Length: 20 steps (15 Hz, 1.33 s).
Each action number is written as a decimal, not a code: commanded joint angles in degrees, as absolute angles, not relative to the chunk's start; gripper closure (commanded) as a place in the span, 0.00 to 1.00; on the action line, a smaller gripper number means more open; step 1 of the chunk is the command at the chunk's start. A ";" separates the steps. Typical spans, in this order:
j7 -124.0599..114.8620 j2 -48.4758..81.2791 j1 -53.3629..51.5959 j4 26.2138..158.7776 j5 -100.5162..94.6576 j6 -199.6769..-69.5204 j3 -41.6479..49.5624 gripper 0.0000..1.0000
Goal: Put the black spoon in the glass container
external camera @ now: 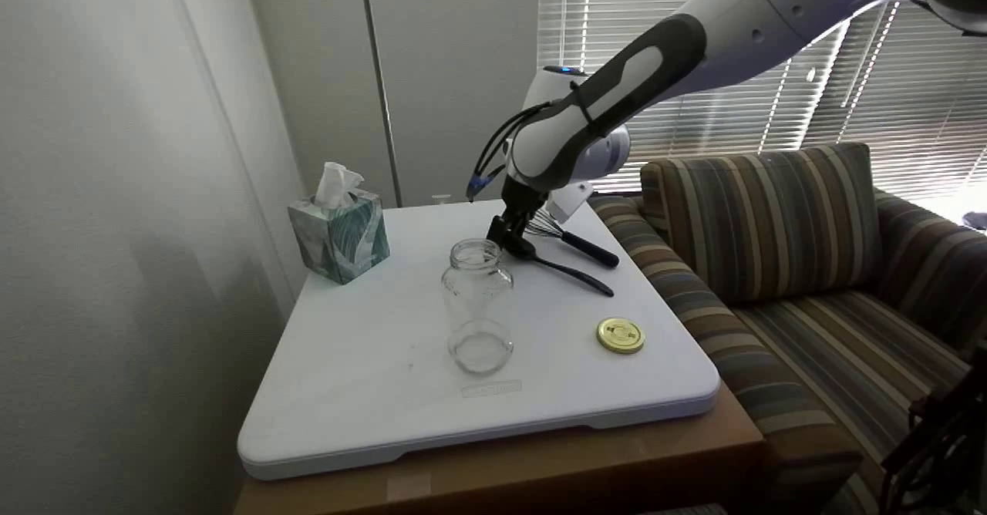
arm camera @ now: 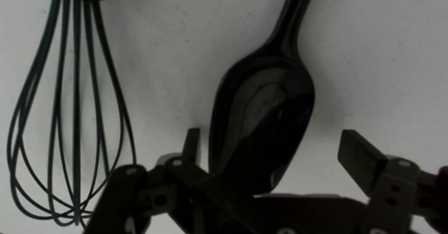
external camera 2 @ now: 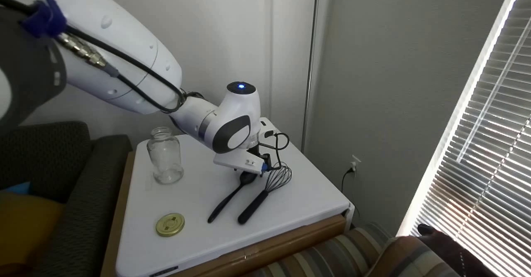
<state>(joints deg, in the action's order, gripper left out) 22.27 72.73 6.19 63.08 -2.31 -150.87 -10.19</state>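
The black spoon [external camera: 574,271] lies on the white table in both exterior views [external camera 2: 226,200]. In the wrist view its bowl [arm camera: 259,104] sits between the two fingers of my gripper [arm camera: 274,146]. My gripper is open, with a narrow gap at the left finger and a wider gap at the right. The tip of the bowl is partly hidden by the gripper's body. In an exterior view the gripper [external camera: 505,230] is low at the bowl end. The clear glass container [external camera: 478,299] stands upright and open-mouthed; it also shows in an exterior view [external camera 2: 165,154].
A black-handled whisk [external camera 2: 254,206] lies beside the spoon, and its wires [arm camera: 77,87] are close to the left finger in the wrist view. A flat yellow lid [external camera: 620,335] lies near the table's edge. A tissue box [external camera: 339,237] stands by the wall. A striped sofa [external camera: 759,222] adjoins the table.
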 commanded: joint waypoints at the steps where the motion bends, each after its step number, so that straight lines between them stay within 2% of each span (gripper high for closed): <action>1: 23.82 74.71 6.03 59.22 -2.30 -149.92 -10.28 0.00; 17: 23.10 73.38 6.16 60.63 -2.86 -149.45 -7.69 0.01; 18: 23.12 73.41 6.12 60.63 -2.86 -149.43 -7.75 0.06; 20: 23.17 73.37 6.13 60.71 -2.82 -149.52 -7.92 0.26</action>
